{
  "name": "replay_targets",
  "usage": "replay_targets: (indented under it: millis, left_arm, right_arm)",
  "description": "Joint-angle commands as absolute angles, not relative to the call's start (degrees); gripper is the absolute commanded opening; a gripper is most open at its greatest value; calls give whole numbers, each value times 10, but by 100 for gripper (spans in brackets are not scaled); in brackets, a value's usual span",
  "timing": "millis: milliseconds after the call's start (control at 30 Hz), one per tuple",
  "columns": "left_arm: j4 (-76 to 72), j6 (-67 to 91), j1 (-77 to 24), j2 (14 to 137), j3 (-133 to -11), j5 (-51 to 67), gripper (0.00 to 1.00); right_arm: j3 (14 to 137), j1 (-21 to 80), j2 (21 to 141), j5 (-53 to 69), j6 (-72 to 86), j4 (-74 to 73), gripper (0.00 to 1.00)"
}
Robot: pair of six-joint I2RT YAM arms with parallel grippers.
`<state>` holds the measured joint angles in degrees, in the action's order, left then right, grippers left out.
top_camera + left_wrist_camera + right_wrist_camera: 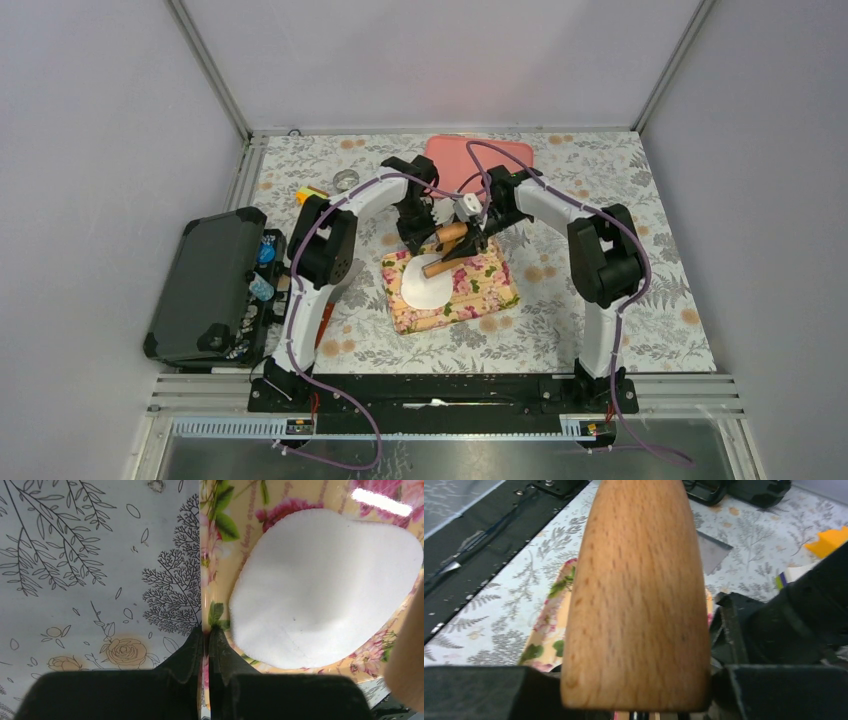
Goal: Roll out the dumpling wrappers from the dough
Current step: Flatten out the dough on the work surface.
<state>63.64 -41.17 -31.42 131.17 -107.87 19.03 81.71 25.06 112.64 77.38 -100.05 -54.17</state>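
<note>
— Where's the dough (325,585) from where you're standing?

— Flat on the flowered mat (485,290) in the middle of the table (640,280), towards the mat's left half. It's a thin white sheet, roundish but lopsided, with one side bulging more than the other.

— And the rolling pin (441,265)?

— The right gripper (472,243) has it clamped between its fingers by the middle, between its two rollers. The pin slants down from there, and its near end lies over the far edge of the sheet. I can't tell from here whether it's pressing into the dough.

— What about the other arm?

— The left gripper (206,645) is down at the mat's far border, just beside the dough. Its fingers are pressed tight together right on the line where the mat meets the leaf-patterned cloth. They may have the mat's edge nipped between them, but I can't make that out.

— Do the two arms touch?

— Their wrists come very close over the far side of the mat; contact I can't judge.

— Anything else on the table?

— A pink tray (500,155) lies behind the arms, partly hidden by them. A small shiny metal ring (346,180) sits at the far left, with something yellow just beside it. A black case (200,290) stands open at the left edge, small items showing along its right side.
</note>
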Motion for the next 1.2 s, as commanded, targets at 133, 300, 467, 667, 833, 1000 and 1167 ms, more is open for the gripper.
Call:
replay_targets:
  millis: [133, 300, 467, 667, 833, 1000, 1167]
  left_arm:
    - [604, -445, -322, 1293, -1070, 196, 0]
    - [598, -437, -322, 1294, -1071, 197, 0]
    - [566, -390, -318, 1288, -1055, 181, 0]
    - [511, -307, -267, 1247, -1030, 195, 11]
    - [456, -229, -208, 1189, -1015, 207, 70]
    - [406, -184, -185, 1096, -932, 184, 99]
    - [408, -83, -161, 1028, -818, 143, 99]
  right_arm:
    - [898, 292, 1210, 787, -997, -543, 0]
    - [906, 308, 1246, 774, -1002, -544, 0]
    - [857, 294, 1189, 790, -971, -543, 0]
    - [781, 258, 1086, 835, -921, -544, 0]
    - [776, 230, 1047, 843, -898, -542, 0]
    - [779, 216, 1033, 861, -854, -537, 0]
    - [814, 216, 1036, 822, -685, -530, 0]
